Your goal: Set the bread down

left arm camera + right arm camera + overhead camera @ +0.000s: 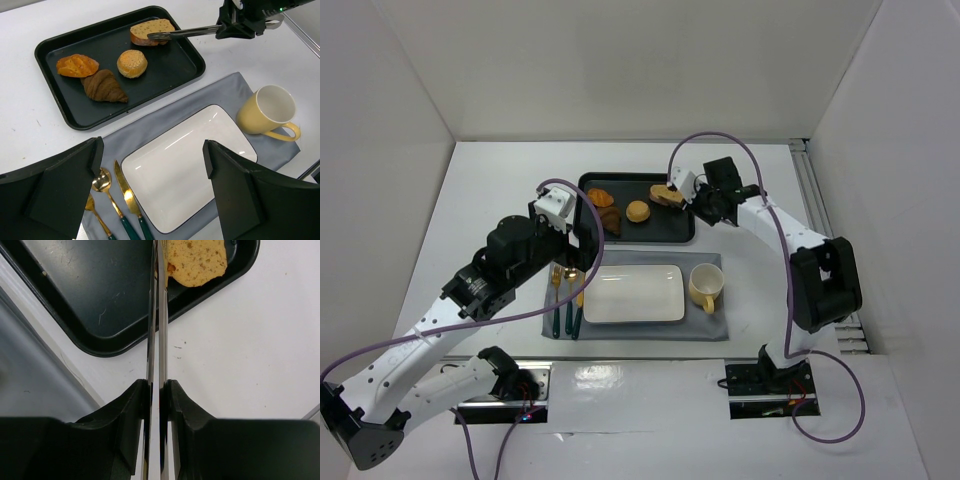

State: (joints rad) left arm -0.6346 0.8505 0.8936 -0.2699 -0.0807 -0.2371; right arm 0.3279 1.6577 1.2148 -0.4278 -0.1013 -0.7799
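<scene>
The bread (pixel 667 195) is a flat golden-tan slice with a darker crust, at the far right corner of the black tray (pixel 620 180). It also shows in the left wrist view as the bread (pixel 151 31) and in the right wrist view as the bread (pixel 196 260). My right gripper (pixel 159 387) is shut on a pair of metal tongs (pixel 156 315), whose two blades are pressed nearly together and pinch the slice's edge. My left gripper (pixel 152 150) hangs open over the white plate (pixel 185 165) with nothing between its fingers.
The tray (pixel 45 50) also holds a round pale bun (pixel 132 63), a dark croissant (pixel 103 86) and an orange pastry (pixel 77 65). On the grey mat (pixel 710 325) lie gold cutlery (pixel 115 200) left of the plate and a yellow cup (pixel 265 112) right of it.
</scene>
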